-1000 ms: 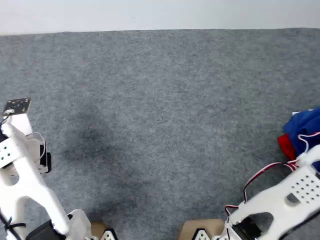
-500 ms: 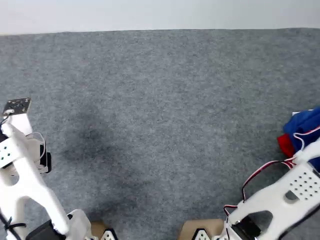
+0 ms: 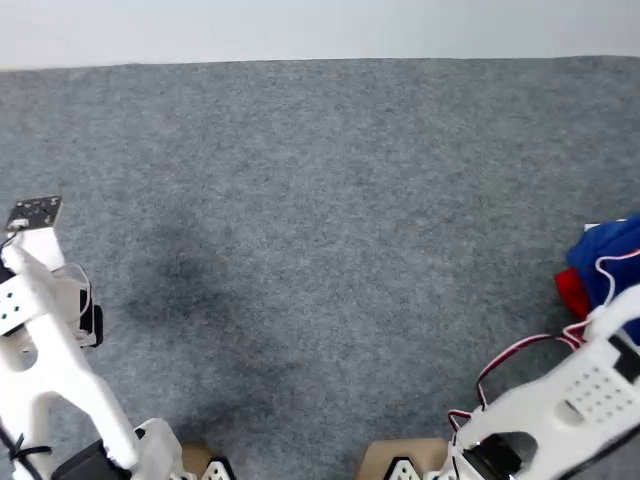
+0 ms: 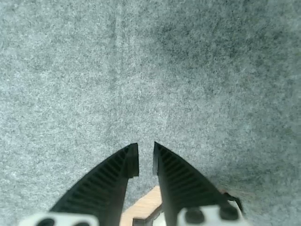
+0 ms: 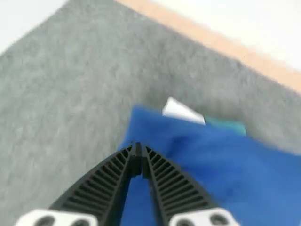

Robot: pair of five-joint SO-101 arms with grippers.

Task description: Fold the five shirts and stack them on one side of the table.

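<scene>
One shirt stack is lying at the grey table's edge, with one blue shirt on top, one red shirt beneath, and possibly a white layer and a teal layer too. The right gripper is hanging over the stack with its jaws together. The left gripper is sitting well apart from the stack, jaws slightly apart. The right arm has drawn back slightly from the stack.

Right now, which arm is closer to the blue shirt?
The right. The right gripper is directly over the blue shirt; the left gripper is far off on the other side, over grey mat.
</scene>
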